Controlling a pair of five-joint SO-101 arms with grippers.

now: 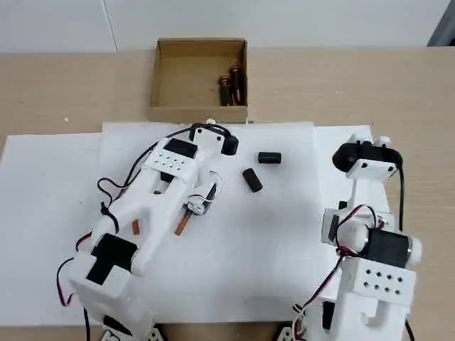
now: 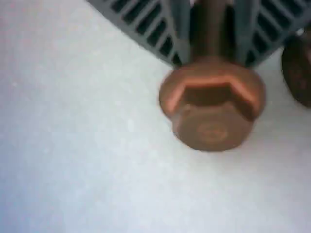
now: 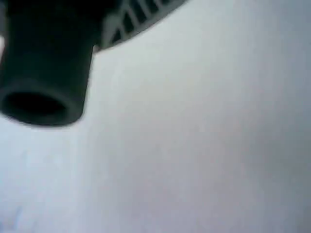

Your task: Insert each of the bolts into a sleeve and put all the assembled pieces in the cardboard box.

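My left gripper [image 1: 190, 211] is shut on a copper bolt [image 1: 183, 226], low over the white foam mat; up close the grey fingers [image 2: 146, 24] clamp the shank above the hex head [image 2: 211, 104]. A second bolt [image 1: 135, 227] lies on the mat beside that arm, its edge [image 2: 299, 70] just visible past the held one. Two black sleeves [image 1: 269, 158] [image 1: 252, 180] lie loose mid-mat. My right gripper [image 1: 361, 160] is at the mat's right side, shut on a black sleeve [image 3: 43, 73] whose open end hangs over the mat.
The cardboard box [image 1: 165, 74] stands at the back on the wooden table with assembled pieces [image 1: 232, 84] in its right corner. The white foam mat [image 1: 270, 241] covers the work area. Cables trail along both arms.
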